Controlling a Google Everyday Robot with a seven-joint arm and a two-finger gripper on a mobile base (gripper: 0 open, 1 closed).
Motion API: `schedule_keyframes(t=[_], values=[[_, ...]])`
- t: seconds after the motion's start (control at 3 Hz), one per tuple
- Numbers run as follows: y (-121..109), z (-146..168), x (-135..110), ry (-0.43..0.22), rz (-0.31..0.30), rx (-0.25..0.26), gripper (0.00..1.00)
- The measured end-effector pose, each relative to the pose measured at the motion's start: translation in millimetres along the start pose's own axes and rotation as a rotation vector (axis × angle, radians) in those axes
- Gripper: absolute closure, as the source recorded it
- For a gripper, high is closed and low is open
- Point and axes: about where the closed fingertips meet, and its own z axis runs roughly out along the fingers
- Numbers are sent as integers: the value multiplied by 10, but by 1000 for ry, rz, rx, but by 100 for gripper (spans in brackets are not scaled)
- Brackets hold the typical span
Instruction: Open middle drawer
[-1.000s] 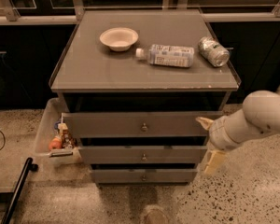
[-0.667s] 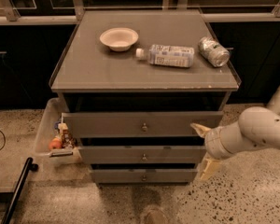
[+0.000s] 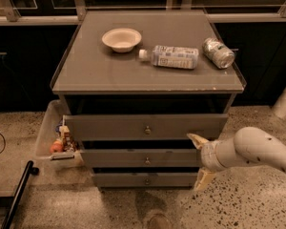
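Note:
A grey cabinet (image 3: 86, 75) has three drawer fronts stacked one above another. The middle drawer (image 3: 114, 158) is a shallow grey front with a small round metal knob (image 3: 147, 161) at its centre. It lies between the taller top front (image 3: 105, 127) and the narrowest bottom front (image 3: 124, 179). My gripper (image 3: 200, 160) is at the right end of the middle drawer, in front of it and well right of the knob. It is open and empty, with one yellowish finger (image 3: 198, 140) above and one below. The white arm (image 3: 257, 149) comes in from the right.
On the cabinet top are a white bowl (image 3: 121, 38), a plastic bottle (image 3: 170, 56) on its side and a can (image 3: 218, 52) on its side. A clear bin (image 3: 50, 132) with small items stands at the cabinet's left. A black pole (image 3: 16, 194) lies on the floor at the lower left.
My gripper and arm have moved a little left and down, closer to the right end of the middle drawer. The drawers and the things on top have not moved.

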Motion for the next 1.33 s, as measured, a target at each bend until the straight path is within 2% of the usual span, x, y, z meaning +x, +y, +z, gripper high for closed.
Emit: schedule_keyframes(t=[0.33,0.67,1.0,1.33], values=[[55,127,82,20,22,-8,0],[83,406,324,53,73,-29,0],[32,876,639,61,105,-54,0],[32,877,639,61,105,-55,0]])
